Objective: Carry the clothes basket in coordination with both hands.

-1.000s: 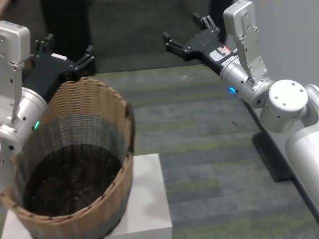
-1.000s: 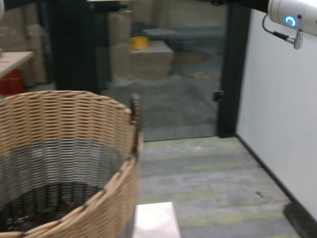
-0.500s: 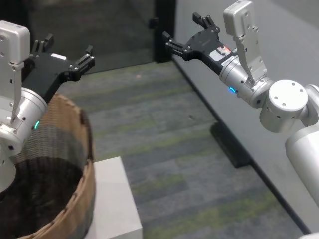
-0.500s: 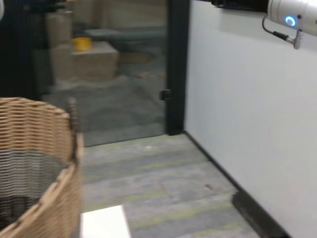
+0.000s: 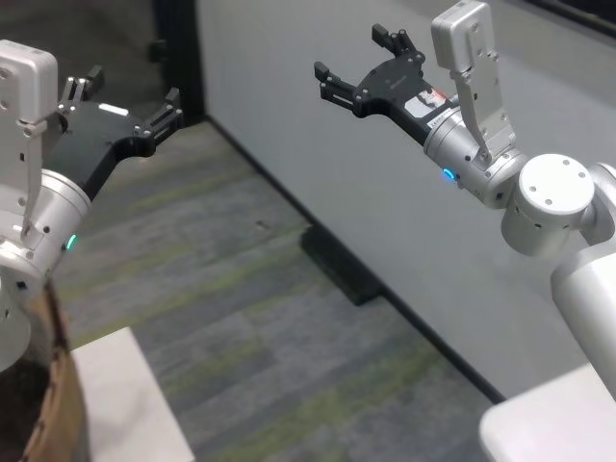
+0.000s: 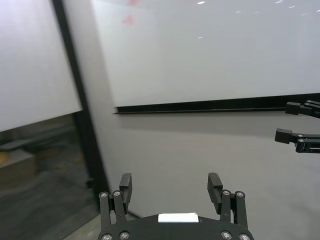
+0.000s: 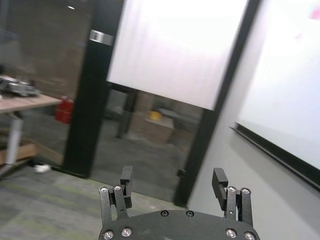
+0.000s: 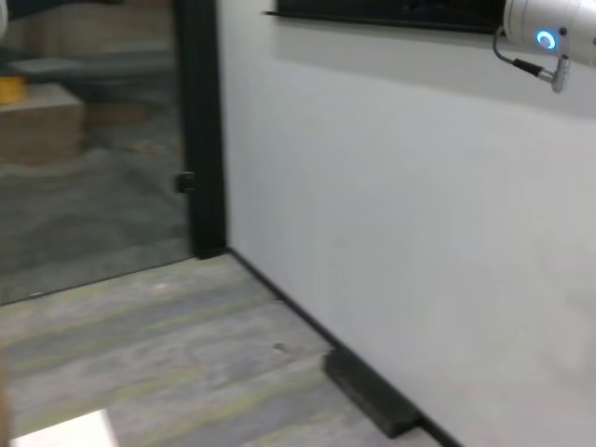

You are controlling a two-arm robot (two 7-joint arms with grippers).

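Only a sliver of the round woven wicker clothes basket [image 5: 43, 404] showed at the near left edge, on a white block [image 5: 125, 404]. Farther off, the black flat-fingered left gripper [image 5: 123, 101] and right gripper [image 5: 361, 65] hung raised, fingers apart, empty. Gripping well would probably mean facing the basket first, then lowering both grippers evenly.

Clothes basket [image 5: 43, 404] mostly cut off, bottom-left edge.

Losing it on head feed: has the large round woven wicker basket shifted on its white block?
No. The basket keeps its place on the white block; both slid left together, so the view turned right.
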